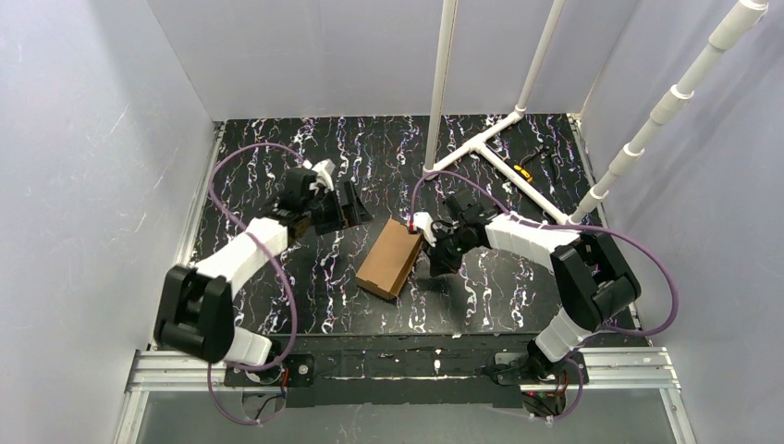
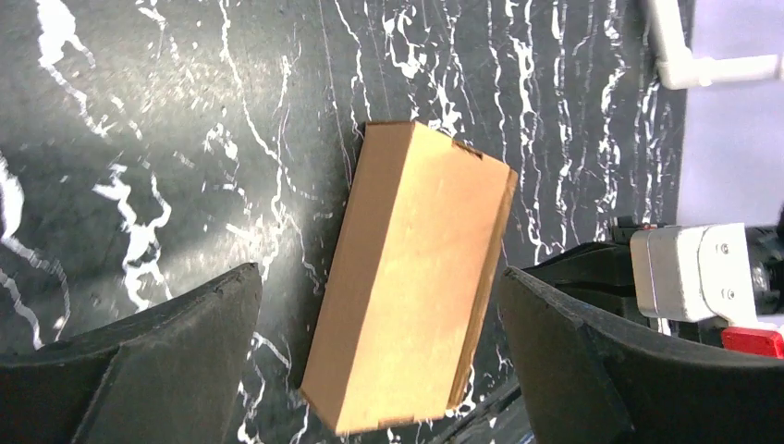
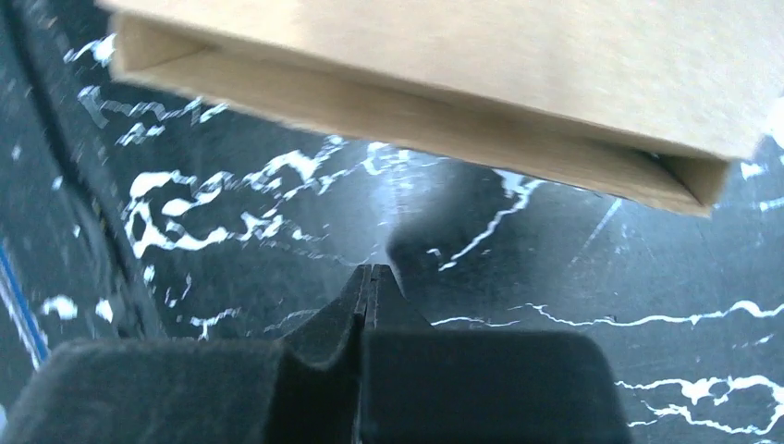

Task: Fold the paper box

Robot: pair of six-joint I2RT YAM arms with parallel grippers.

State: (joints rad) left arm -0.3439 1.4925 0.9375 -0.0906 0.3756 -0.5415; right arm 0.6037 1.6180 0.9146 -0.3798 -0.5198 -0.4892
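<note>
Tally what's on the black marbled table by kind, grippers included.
Brown folded corrugated cardboard box: 1
Black two-finger grippers: 2 (left gripper open, right gripper shut)
White plastic pipe frame: 1
Small yellow object, too small to identify: 1
Total: 5

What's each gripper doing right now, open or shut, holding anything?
Left gripper: open, holding nothing.
Right gripper: shut, empty, next to the paper box.
</note>
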